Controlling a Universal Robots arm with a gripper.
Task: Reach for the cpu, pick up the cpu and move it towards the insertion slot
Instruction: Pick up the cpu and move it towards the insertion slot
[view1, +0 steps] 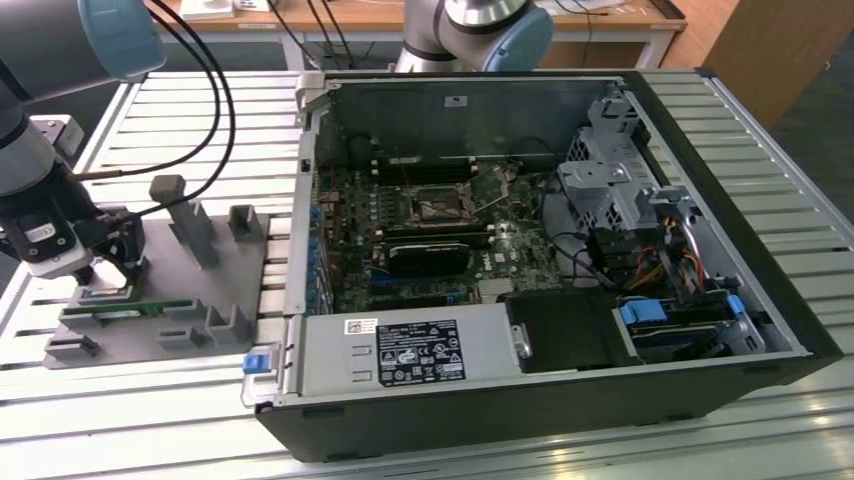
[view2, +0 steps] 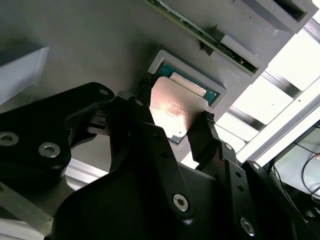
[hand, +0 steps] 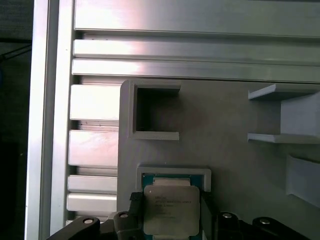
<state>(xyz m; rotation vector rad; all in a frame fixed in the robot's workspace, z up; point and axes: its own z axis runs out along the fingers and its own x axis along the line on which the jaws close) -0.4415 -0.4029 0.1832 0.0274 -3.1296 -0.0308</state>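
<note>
Exterior view: the gripper (view1: 110, 283) hangs low over the grey tray (view1: 158, 288), at the tray end farthest from the open computer case (view1: 561, 400). The insertion slot (view1: 437, 208) lies inside that case, well apart from the tray and beyond its raised wall. My judgement: a low carry from the tray could knock the chip on the tray's upright posts or on the case wall. A white label (view1: 416, 352) on the case carries print too small to read.

Second wrist view: the cpu (view2: 170, 111) sits between the black fingertips (view2: 145, 87), just above its pocket (view2: 212, 89) in the tray, and looks tilted against the pocket's rim. The claw appears clenched on two opposite edges of the chip. The hold is narrow – on thin edges only – so a slip or twist could drop the chip back askew.

First wrist view: the cpu lies over the tray pocket, partly off its frame, fingers hugging both sides. Faint grey print marks its shiny top – it cannot be made out. A tilted chip could catch on the pocket frame.
</note>
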